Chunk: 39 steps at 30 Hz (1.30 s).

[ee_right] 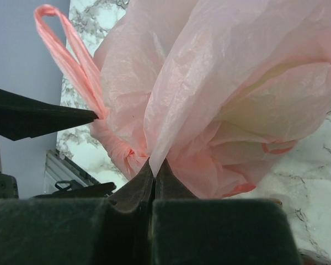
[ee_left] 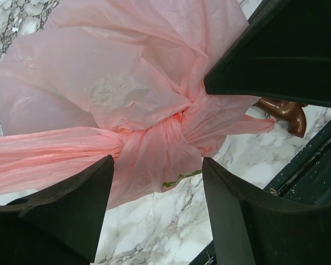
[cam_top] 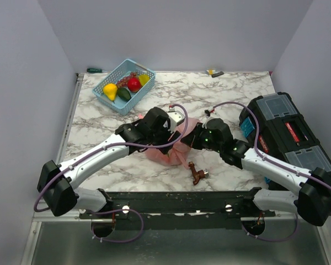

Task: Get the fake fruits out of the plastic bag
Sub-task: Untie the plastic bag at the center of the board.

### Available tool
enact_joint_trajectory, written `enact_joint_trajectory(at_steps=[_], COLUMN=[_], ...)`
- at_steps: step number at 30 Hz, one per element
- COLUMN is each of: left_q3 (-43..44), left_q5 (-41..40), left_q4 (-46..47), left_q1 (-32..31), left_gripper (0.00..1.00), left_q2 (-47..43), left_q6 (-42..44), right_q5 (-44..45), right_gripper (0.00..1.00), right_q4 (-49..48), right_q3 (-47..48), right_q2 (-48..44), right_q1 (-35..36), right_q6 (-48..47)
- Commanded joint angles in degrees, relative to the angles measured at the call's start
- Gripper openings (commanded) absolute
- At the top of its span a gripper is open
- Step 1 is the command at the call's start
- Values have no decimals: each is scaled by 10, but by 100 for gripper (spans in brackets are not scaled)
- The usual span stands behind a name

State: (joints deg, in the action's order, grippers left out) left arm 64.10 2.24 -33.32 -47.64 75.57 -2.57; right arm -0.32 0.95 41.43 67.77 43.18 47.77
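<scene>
The pink plastic bag (cam_top: 166, 156) lies bunched and knotted at mid-table, between both grippers. My right gripper (ee_right: 154, 165) is shut on a fold of the plastic bag (ee_right: 220, 83), pinching it from the right (cam_top: 187, 139). My left gripper (ee_left: 157, 164) is open, its fingertips either side of the knotted neck of the plastic bag (ee_left: 127, 83) and just short of it. A pale yellowish shape (ee_right: 276, 94) shows through the film and a green sliver (ee_left: 179, 178) peeks from under the edge; the bag hides any fruits inside it. Several fake fruits (cam_top: 134, 84) lie in the light blue basket (cam_top: 113, 105).
A small brown metal piece (cam_top: 197, 174) lies just in front of the bag, near the table's front rail. A black toolbox (cam_top: 284, 130) fills the right side. A screwdriver (cam_top: 94, 70) and a small yellow-black item (cam_top: 214, 72) lie along the back edge.
</scene>
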Motion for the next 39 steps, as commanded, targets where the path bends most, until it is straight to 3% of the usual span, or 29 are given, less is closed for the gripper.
enact_joint_trajectory(at_steps=[1, 13, 21, 25, 33, 39], left_q3=[26, 32, 33, 21, 15, 9], left_q5=[-34, -90, -130, -140, -165, -238], left_q4=[-28, -39, -39, -31, -26, -20], left_q1=[-5, -11, -11, -11, -11, -11], left_gripper=[65, 64, 38, 17, 0, 0], left_q2=[16, 48, 26, 4, -11, -26], left_q6=[2, 1, 4, 15, 23, 16], right_q5=[-25, -86, -44, -9, 84, 102], right_gripper=[1, 1, 1, 1, 1, 1], right_q4=[-27, -63, -23, 13, 74, 103], right_q3=[13, -9, 2, -7, -6, 3], right_q2=[-6, -12, -21, -41, -81, -88], right_q1=[2, 2, 2, 2, 2, 1], right_q6=[-9, 14, -17, -21, -64, -56])
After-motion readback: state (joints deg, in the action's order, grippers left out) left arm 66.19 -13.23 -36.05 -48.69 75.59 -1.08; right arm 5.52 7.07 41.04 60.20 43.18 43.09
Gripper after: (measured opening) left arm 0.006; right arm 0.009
